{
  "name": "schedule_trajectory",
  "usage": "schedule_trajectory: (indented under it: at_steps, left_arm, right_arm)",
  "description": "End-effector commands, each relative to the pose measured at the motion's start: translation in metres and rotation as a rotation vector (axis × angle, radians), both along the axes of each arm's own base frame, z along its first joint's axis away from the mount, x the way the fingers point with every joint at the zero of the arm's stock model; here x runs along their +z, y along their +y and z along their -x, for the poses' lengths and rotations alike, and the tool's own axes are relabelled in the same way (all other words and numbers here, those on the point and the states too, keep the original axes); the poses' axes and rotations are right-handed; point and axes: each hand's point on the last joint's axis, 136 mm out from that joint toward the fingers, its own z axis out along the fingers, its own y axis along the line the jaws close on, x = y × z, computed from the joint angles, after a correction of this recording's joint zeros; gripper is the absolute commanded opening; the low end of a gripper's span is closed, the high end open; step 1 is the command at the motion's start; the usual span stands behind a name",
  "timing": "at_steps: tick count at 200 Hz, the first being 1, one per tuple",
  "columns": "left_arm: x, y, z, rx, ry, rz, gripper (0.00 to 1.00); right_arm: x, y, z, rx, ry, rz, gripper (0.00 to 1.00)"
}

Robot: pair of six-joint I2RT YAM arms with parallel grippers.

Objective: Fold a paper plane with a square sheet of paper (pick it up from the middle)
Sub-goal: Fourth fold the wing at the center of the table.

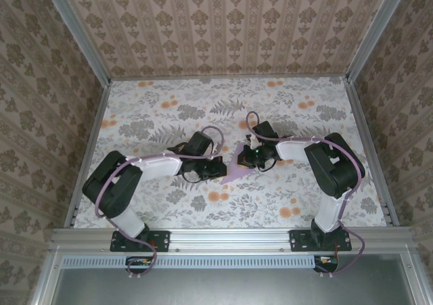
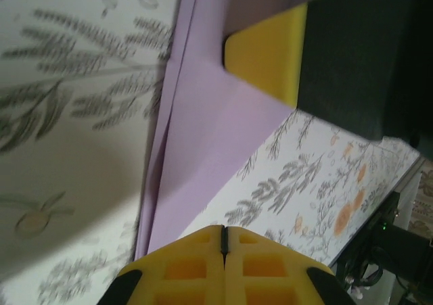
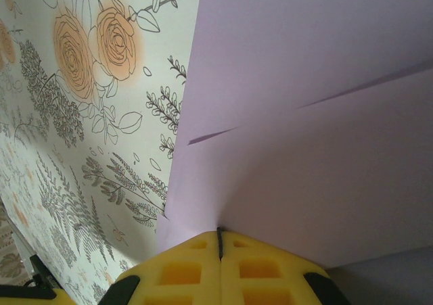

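The sheet of paper (image 1: pixel 236 170) is in the middle of the desk (image 1: pixel 169 115), between the two arms, which reach in from the left and the right and nearly meet over it. From above it shows as a small lavender wedge, its broad end toward the far right and its tip toward the near left. It is no longer flat: it already carries folds.

The left gripper (image 1: pixel 218 170) comes in from the left, with its jaws closed. In the left wrist view its yellow pads (image 2: pixel 196 268) are pressed together so that only a thin dark seam shows between them. The paper (image 2: pixel 203 143) runs beside and below their tips in several overlapping layers, and they do not hold it.

The right gripper (image 1: pixel 251 158) comes in from the right at the far end of the paper, also fully closed. In the right wrist view its pads (image 3: pixel 183 271) meet at a seam, and the paper (image 3: pixel 304 115) drops into that seam, so it looks clamped. Two long creases slant across the lavender surface. In the left wrist view, one yellow pad (image 2: pixel 264 55) of the right gripper sits tucked against a folded flap.

The floral desk surface (image 3: pixel 88 115) lies beyond the paper's left edge.
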Motion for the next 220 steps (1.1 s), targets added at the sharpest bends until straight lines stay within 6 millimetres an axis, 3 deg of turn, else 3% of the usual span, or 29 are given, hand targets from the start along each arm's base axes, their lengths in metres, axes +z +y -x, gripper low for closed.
schedule_trajectory:
  at_steps: [1, 59, 114, 161, 188, 220]
  left_arm:
    - [-0.005, -0.008, -0.010, -0.022, -0.007, -0.009, 0.00]
    - [-0.036, -0.009, -0.006, -0.047, 0.054, -0.084, 0.00]
    - [-0.069, 0.032, 0.043, -0.069, 0.153, -0.158, 0.00]
    - [-0.050, 0.053, 0.061, -0.060, 0.102, -0.173, 0.00]
    - [-0.026, 0.044, 0.045, -0.048, 0.003, -0.127, 0.00]
    - [0.002, 0.020, 0.011, -0.022, -0.126, -0.064, 0.00]
  right_arm:
    - [-0.066, -0.053, 0.034, -0.072, 0.159, 0.289, 0.00]
    - [-0.066, -0.054, 0.035, -0.073, 0.161, 0.292, 0.00]
    - [-0.069, -0.057, 0.034, -0.074, 0.164, 0.312, 0.00]
    - [-0.067, -0.058, 0.032, -0.081, 0.146, 0.320, 0.00]
    - [-0.064, -0.056, 0.030, -0.080, 0.135, 0.304, 0.00]
    - [-0.055, -0.045, 0.025, -0.065, 0.094, 0.244, 0.00]
